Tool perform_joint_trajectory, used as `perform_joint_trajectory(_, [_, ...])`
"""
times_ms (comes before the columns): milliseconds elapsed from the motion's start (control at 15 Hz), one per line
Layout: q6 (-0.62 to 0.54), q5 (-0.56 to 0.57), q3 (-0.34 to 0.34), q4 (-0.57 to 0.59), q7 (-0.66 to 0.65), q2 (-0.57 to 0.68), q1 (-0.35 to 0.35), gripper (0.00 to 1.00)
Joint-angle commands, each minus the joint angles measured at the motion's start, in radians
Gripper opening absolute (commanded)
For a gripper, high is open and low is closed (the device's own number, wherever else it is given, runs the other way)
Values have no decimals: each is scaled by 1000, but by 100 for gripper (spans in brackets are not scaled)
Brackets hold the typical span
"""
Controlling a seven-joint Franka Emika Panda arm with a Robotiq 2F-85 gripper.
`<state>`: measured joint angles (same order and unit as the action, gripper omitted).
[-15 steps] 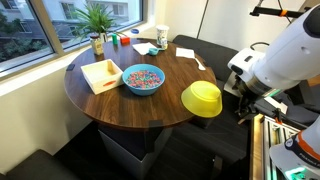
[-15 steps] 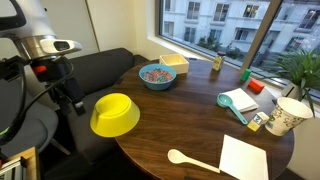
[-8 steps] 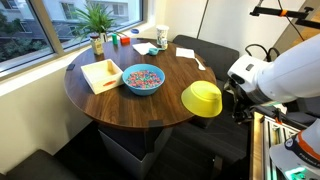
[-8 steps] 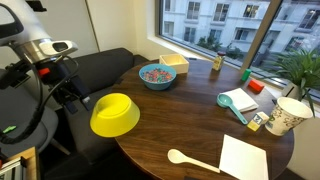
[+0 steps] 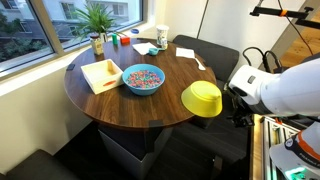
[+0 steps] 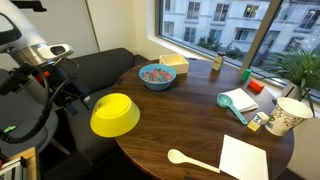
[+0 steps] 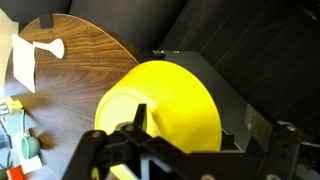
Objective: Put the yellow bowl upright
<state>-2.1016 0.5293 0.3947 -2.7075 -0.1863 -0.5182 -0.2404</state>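
Note:
The yellow bowl (image 5: 201, 97) lies mouth down at the edge of the round wooden table (image 5: 120, 108), partly over the rim; it also shows in an exterior view (image 6: 115, 114). In the wrist view the yellow bowl (image 7: 165, 100) fills the middle, just ahead of my fingers. My gripper (image 7: 205, 138) is open, its two fingers spread wide, one finger in front of the bowl's side. In both exterior views the gripper (image 5: 239, 102) (image 6: 78, 95) sits beside the table edge, close to the bowl and apart from it.
A blue bowl with speckled contents (image 5: 143, 78) stands mid-table beside a wooden box (image 5: 101, 74). A white spoon (image 6: 190, 159), white paper (image 6: 243, 158) and a paper cup (image 6: 288, 115) lie farther off. A dark sofa (image 6: 100, 68) is behind the gripper.
The arm has come down and the gripper has dropped lower beside the table edge near the bowl. The bowl has not moved.

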Motion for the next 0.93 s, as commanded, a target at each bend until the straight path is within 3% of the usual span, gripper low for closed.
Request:
perform_joint_trajectory(0, [4, 12, -5, 1, -4, 3, -11, 100])
perform_joint_trajectory(467, [63, 68, 39, 12, -9, 61, -10, 100])
perform_joint_trajectory(867, [163, 188, 83, 30, -34, 108, -38, 100])
